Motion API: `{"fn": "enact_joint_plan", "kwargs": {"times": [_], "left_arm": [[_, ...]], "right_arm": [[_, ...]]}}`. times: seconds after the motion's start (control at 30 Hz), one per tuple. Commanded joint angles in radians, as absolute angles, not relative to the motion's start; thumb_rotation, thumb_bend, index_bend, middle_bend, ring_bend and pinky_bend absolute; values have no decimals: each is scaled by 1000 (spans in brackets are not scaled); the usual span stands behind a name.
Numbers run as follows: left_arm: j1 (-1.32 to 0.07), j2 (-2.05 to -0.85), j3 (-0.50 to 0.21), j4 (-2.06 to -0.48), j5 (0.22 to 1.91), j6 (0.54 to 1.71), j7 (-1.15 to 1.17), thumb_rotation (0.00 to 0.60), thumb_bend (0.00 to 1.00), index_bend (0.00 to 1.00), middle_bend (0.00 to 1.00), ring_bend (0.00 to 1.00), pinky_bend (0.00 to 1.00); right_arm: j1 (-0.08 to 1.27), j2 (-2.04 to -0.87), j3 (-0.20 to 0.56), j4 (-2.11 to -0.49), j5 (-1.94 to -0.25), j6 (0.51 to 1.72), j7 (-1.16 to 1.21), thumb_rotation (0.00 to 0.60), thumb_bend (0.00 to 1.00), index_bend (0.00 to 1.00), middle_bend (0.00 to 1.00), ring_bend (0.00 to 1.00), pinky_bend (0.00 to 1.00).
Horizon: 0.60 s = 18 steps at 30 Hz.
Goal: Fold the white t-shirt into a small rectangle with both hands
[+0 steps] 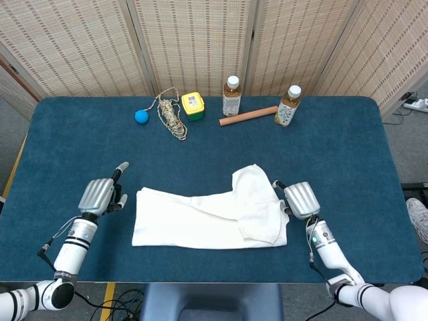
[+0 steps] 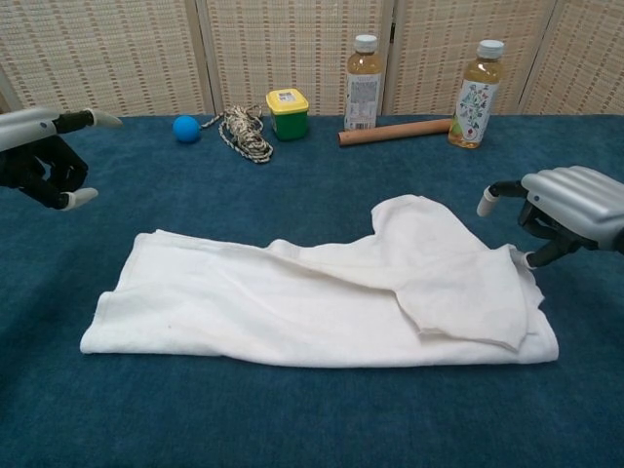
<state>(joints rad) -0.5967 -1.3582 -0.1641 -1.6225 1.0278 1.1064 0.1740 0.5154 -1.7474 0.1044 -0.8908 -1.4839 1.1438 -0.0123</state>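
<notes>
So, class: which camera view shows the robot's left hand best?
The head view: the whole left hand shows from above, fingers apart, raised over the table beside the white t-shirt. The chest view crops the left hand at the frame's edge.

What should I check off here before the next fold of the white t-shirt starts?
1. Left hand free of the cloth: ok, it is off to the side, holding nothing.
2. Right hand free of the cloth: cannot tell, its fingertips are at the white t-shirt's right edge, and contact is unclear.
3. Shirt lying flat: not ok, a sleeve flap is folded over on the right and the middle is wrinkled.
4. Shirt already a small rectangle: not ok, it is a long strip.
5. Room for the fold: ok, the rope, blue ball, bottles and tube sit at the far edge, away from the shirt.
</notes>
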Motion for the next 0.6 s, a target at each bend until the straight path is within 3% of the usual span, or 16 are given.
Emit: {"fn": "enact_joint_plan", "kwargs": {"times": [0.03, 0.4, 0.6], "left_arm": [[-581, -1341, -163, -1642, 1046, 1123, 164, 600, 454, 0, 784, 733, 970], [-549, -1289, -170, -1700, 1074, 1152, 160, 600, 454, 0, 784, 733, 970], [-530, -1269, -169, -1734, 1106, 1173, 148, 600, 454, 0, 784, 734, 970]], "right_arm": [[511, -1745, 119, -907, -1459, 1134, -24, 600, 202, 231, 936, 966, 1000], [495, -1609, 106, -1041, -1490, 1177, 26, 600, 191, 207, 934, 960, 1000], [465, -1505, 27, -1168, -1590, 1236, 113, 600, 207, 238, 935, 960, 1000]]}}
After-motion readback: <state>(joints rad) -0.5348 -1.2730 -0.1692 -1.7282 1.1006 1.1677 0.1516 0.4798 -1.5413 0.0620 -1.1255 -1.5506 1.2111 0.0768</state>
